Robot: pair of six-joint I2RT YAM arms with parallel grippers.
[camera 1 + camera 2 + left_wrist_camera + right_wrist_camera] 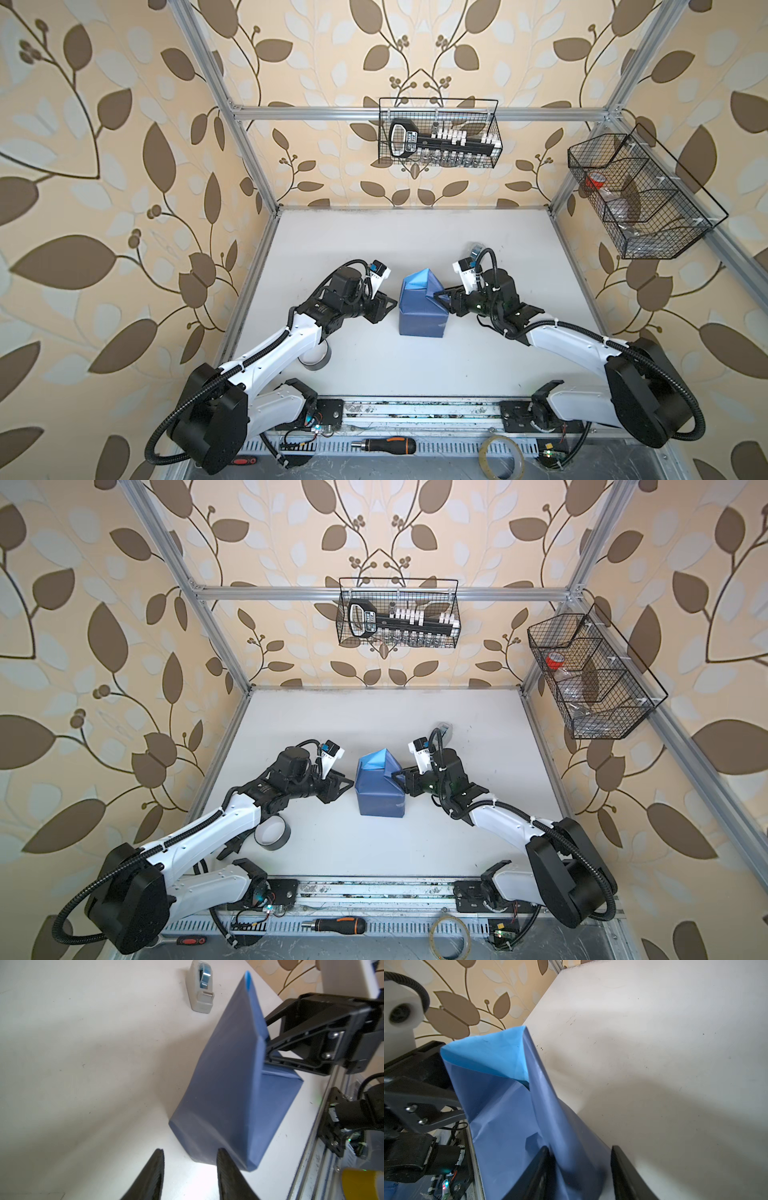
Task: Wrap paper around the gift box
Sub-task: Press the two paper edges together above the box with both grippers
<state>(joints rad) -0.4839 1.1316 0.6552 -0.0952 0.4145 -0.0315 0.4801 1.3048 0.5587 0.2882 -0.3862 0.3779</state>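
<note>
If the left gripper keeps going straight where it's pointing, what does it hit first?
Most likely the paper on the wrapped parcel's side: the left gripper points at it from close by, with nothing in between.

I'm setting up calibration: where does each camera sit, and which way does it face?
Top views: overhead at the front, looking down on the table, paper, both arms, left gripper, right gripper.
Left wrist: on the left arm, looking past its fingers at the paper, tape dispenser and right gripper.
Right wrist: on the right arm, its fingers straddling the paper, left gripper beyond.
Shared: both wrist views show the paper's raised flap.
</note>
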